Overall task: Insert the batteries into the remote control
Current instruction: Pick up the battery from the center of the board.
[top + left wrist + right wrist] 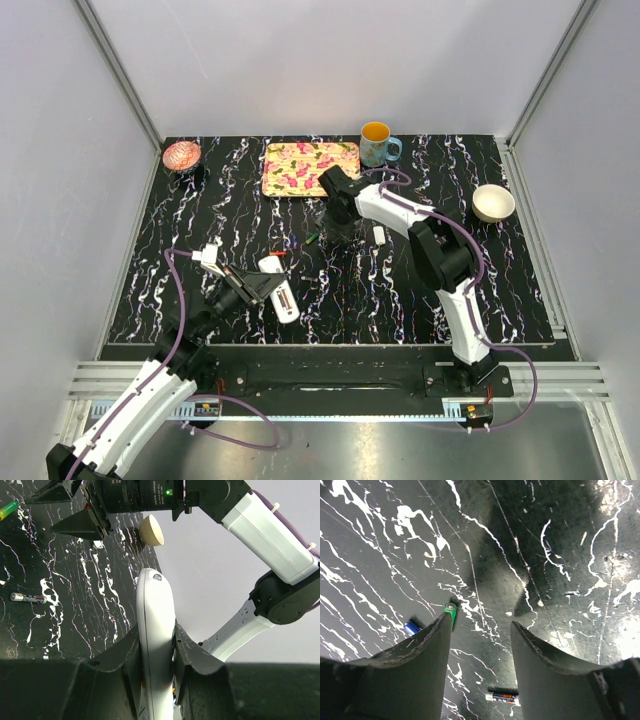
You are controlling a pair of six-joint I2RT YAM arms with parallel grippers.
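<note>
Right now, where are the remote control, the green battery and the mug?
remote control (156, 625), left wrist view, middle of its narrow side
green battery (451, 611), right wrist view, its end cap
mug (374, 153), top external view, its outer wall

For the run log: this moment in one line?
left jaws shut on remote control; right jaws open by green battery; reddish battery loose
</note>
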